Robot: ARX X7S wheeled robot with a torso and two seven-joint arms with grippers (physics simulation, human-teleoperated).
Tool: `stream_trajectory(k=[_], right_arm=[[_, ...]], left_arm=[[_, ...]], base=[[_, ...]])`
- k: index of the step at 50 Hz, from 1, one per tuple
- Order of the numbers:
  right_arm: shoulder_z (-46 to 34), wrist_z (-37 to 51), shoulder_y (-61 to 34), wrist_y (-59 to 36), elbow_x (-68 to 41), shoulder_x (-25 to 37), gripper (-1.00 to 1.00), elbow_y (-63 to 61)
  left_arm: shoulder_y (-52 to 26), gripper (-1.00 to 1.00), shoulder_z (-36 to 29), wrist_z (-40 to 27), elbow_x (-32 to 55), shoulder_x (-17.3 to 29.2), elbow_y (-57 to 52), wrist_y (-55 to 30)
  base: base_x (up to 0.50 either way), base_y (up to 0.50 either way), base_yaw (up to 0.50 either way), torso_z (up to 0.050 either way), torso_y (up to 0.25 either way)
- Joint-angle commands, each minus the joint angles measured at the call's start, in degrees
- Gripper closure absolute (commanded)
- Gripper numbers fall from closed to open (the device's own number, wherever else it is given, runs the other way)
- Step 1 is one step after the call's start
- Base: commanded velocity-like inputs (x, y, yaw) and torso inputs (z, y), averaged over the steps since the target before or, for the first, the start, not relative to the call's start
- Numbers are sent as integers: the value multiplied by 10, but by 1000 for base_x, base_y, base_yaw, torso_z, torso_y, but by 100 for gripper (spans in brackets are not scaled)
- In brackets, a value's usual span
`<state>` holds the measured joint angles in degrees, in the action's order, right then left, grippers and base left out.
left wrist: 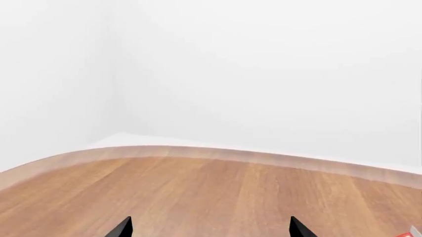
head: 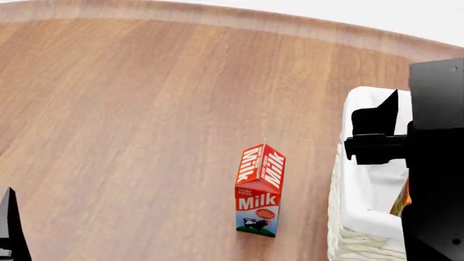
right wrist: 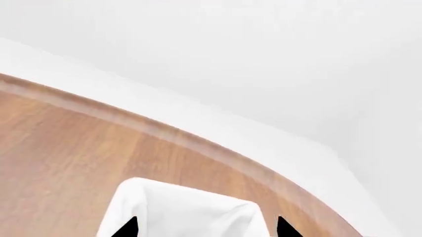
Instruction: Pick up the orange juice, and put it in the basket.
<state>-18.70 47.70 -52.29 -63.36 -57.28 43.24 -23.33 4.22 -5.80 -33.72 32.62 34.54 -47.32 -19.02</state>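
Well, the right gripper [right wrist: 201, 228] is hanging above the wicker basket [head: 346, 163], its jaws spread wide with only white cloth lining [right wrist: 185, 207] showing between the tips. A sliver of the orange juice carton [head: 401, 200] is peeking out inside the basket, below the jaws and half hidden by the arm, so I cannot tell whether it is standing or leaning. Descending now is risking a fingertip snagging the lining. The left gripper [left wrist: 209, 228] is idling wide open over the bare wooden table [left wrist: 197, 187], gripping nothing. The Milk carton [head: 259, 190] is standing just beside the basket wall; nudging the basket could topple it.
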Motion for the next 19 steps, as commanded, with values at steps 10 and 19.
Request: stream_trajectory(k=[10,19], right_arm=[[24,0,144,143,93,20,-100,-139],[5,22,210,215,179,21,-100,-183]], left_arm=[[-2,-100,11,16,5,-16,-5,8],[2,-100,18,14,10,-12,-9,10]], base=[[0,0,0,0,0],[0,0,0,0,0]])
